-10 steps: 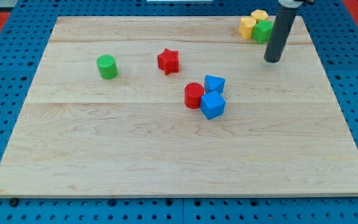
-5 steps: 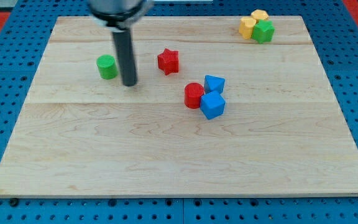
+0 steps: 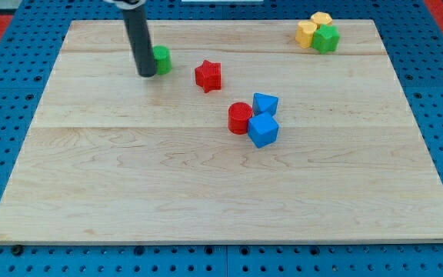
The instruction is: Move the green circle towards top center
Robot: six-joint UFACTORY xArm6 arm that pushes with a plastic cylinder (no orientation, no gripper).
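- My tip (image 3: pixel 146 75) sits far left on the table (image 3: pixel 206 192), touching the green circle (image 3: pixel 161 59) from its left-near side; rod hides part of it.
- No jaws on this rig, just a rod, fyi.
- Red star (image 3: pixel 208 75) just right of the circle.
- Mid-board: red circle (image 3: pixel 240 118) w/ two blue blocks (image 3: pixel 263 130), touching.
- Far right corner: two yellow blocks (image 3: pixel 307 33) + green block (image 3: pixel 326 38), bunched up.

So the arm was mostly that dark rod (image 3: pixel 138 42), coming down from the view's top edge and standing pretty much upright, maybe leaning a touch. My tip (image 3: pixel 146 75) sat on the table's upper left part, closer to the top edge than the middle, well in from the left edge. Only a bit of the rod's pale mount showed besides, at the top edge.
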